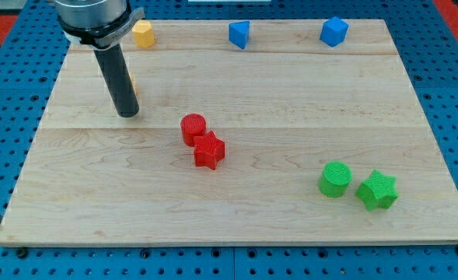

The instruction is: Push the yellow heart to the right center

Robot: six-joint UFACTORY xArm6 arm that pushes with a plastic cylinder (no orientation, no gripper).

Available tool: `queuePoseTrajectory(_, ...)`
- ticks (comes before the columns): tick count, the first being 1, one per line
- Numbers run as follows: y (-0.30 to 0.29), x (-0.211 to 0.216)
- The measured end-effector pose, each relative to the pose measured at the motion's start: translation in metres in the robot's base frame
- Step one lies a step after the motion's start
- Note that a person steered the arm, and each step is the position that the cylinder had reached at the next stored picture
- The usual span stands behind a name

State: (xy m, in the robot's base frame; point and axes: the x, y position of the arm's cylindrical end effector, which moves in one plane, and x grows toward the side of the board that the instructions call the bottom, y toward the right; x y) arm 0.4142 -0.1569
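Though mostly hidden behind the rod, the yellow heart (134, 84) shows as a sliver just up-right of my tip (127, 115). You should expect it to be light, rigid and slippery; push its left flank. No jaws, just a bare rod. The red cylinder (193, 128) sits to the right.

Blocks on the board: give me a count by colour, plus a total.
Yellow: 2, a block at top left and a sliver behind my rod, shape hidden
Blue: 2
Red: 2
Green: 2
Total: 8
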Motion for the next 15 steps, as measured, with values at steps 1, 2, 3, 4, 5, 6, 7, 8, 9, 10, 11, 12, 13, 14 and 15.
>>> queuePoseTrajectory(1,0.0,0.0)
queuePoseTrajectory(2,-0.001,0.0)
queuePoseTrajectory(3,0.017,-0.01)
queuePoseTrajectory(4,0.027,-0.022)
queuePoseTrajectory(5,0.037,-0.029)
queuePoseTrajectory(6,0.034,-0.016)
queuePoseTrajectory(7,0.034,-0.011)
queuePoseTrajectory(8,0.029,-0.014)
queuePoseTrajectory(9,0.02,-0.021)
queuePoseTrajectory(10,0.019,-0.021)
queuePoseTrajectory(11,0.018,-0.011)
queuePoseTrajectory(12,0.004,0.008)
queuePoseTrajectory(13,-0.044,0.013)
queuePoseTrajectory(14,-0.105,-0.005)
queuePoseTrajectory(15,-0.093,-0.047)
